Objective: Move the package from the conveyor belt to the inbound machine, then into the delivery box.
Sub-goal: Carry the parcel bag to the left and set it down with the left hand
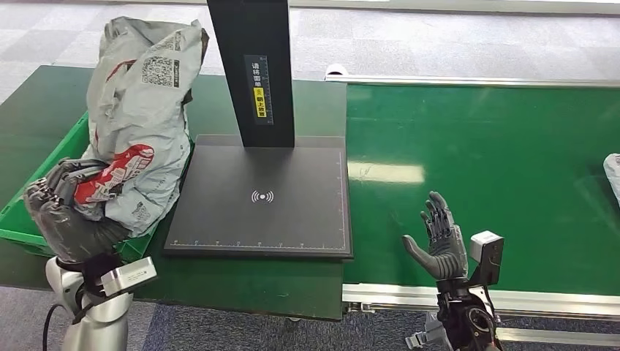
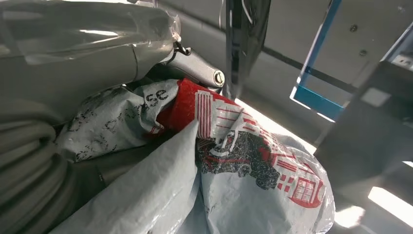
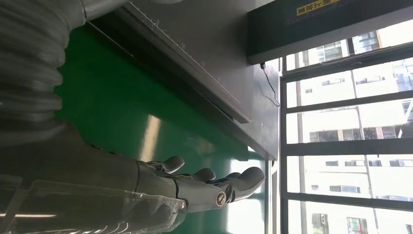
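A large grey plastic package [image 1: 139, 117] with red print and a QR label stands upright over the green delivery box [image 1: 55, 164], left of the inbound machine's black plate [image 1: 278, 212]. My left hand [image 1: 62, 208] grips the package's lower end; up close the crumpled package [image 2: 234, 161] with its red drawing lies against my fingers [image 2: 195, 68]. My right hand [image 1: 439, 238] hovers open, fingers apart and upward, over the near edge of the green conveyor belt [image 1: 497, 161]. From its wrist, the right hand [image 3: 195, 187] stretches along the belt [image 3: 122, 112].
The machine's black post [image 1: 252, 69] rises behind the plate. Another grey package [image 1: 613, 175] pokes in at the belt's right edge. A dark green table [image 1: 241, 281] carries the machine and box. The belt's metal rail [image 1: 512, 300] runs along the front.
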